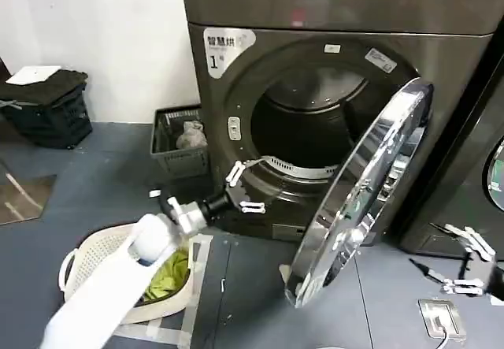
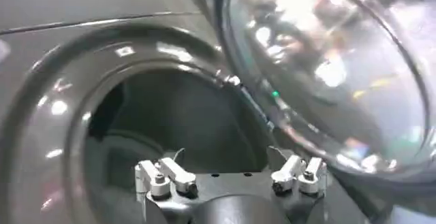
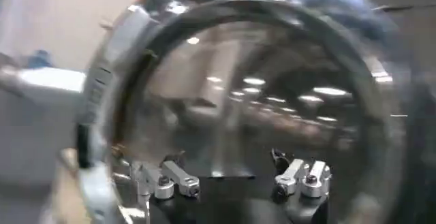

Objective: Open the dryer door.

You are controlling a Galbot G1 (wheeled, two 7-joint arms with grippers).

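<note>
Left claw: our left claw [image 1: 244,188] sits low at the front of the drum opening [image 1: 311,124], its fingers spread wide and holding nothing. In the left wrist view the left claw [image 2: 230,178] faces into the dark drum, both finger pairs apart.

Right claw: our right claw [image 1: 466,262] hangs low at our right, by the neighbouring machine [image 1: 480,152]; its fingers stand apart and empty. In the right wrist view the right claw [image 3: 231,178] looks at the door's outer glass.

Door: the dryer door [image 1: 362,191] is swung well out from the dryer [image 1: 236,89], hinged on our right side, its chrome rim edge-on to the head camera. We judge the opening essentially done.

Door relative to claws: it stands between the two claws, to the right of the left claw and not touching it, with its inner glass [image 2: 327,69] close in the left wrist view. From the right claw, the dryer door [image 3: 272,103] looms near; whether they touch, we cannot tell.

Risk, rebound: nothing holds the door, so we judge it could drift back toward the opening and strike our left claw.

Risk, withdrawal: pulling the left arm back carelessly could clip the rim or the laundry basket [image 1: 79,262] below it.

Risk, right side: a rightward swing could catch the right claw.
</note>
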